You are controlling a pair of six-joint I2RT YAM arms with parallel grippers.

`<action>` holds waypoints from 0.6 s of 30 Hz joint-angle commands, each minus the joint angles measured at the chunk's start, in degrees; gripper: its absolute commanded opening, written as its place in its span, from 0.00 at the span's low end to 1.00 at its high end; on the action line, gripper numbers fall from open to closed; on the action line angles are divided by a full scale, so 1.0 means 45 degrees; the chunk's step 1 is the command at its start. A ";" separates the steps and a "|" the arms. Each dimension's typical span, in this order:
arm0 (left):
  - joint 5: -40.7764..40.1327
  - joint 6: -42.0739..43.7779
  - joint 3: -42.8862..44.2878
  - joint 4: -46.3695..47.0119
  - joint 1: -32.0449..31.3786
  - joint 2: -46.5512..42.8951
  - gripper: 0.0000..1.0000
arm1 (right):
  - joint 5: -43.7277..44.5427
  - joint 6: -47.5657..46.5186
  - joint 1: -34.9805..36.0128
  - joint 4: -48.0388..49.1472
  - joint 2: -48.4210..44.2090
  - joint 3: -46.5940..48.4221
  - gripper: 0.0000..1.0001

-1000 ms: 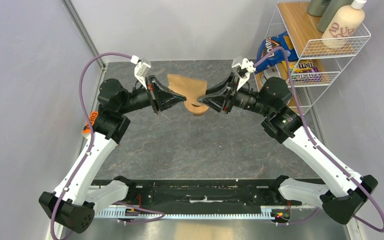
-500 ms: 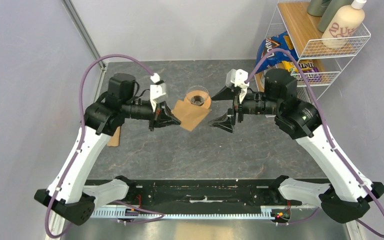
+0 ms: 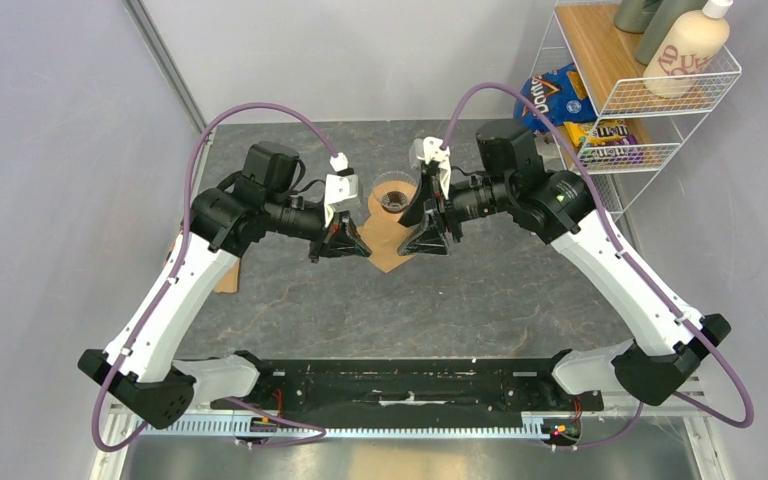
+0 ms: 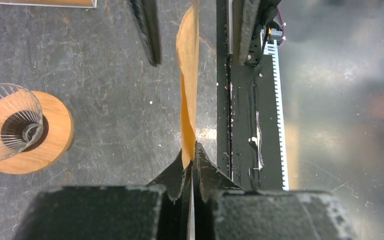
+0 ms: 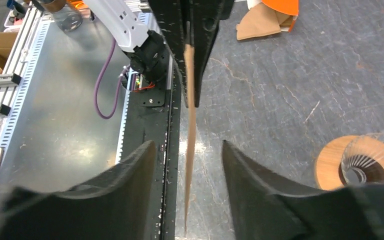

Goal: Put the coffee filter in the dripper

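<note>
The left jaws pinch one edge of the coffee filter (image 4: 187,75), holding it edge-on above the bench (image 3: 460,300). The right jaws stand part-open astride its free edge, gripping nothing. The dripper (image 3: 392,192) stands just beyond, between both arms.

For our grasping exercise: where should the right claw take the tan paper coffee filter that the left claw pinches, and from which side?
Likely the free edge of the coffee filter, opposite the left claw, from the right. The sheet sits edge-on between the open jaws of the right claw, so pinch across its faces.
</note>
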 commanded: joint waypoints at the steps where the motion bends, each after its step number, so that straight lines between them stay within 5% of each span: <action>1: -0.0076 -0.0983 0.0467 0.0848 -0.0349 -0.0105 0.02 | -0.0103 -0.0044 0.0299 0.0089 -0.0273 0.0005 0.50; 5: -0.0310 -0.1633 0.0776 0.0750 -0.0745 0.0053 0.02 | 0.0379 -0.0166 0.0867 0.0380 0.0081 0.0596 0.02; 7: -0.0172 -0.2111 0.1022 0.0640 -0.0746 0.0104 0.13 | 0.0463 -0.0384 0.1086 0.0380 0.0119 0.0840 0.00; 11: -0.0094 -0.2984 0.0703 0.0615 0.0013 -0.0910 0.56 | 0.0373 -0.1493 0.1010 -0.0034 -0.0521 0.0378 0.00; 18: 0.1835 -0.2682 0.0083 0.0628 0.1429 -0.2500 0.61 | 0.0086 -0.2684 0.0969 0.0045 -0.1779 -0.0954 0.00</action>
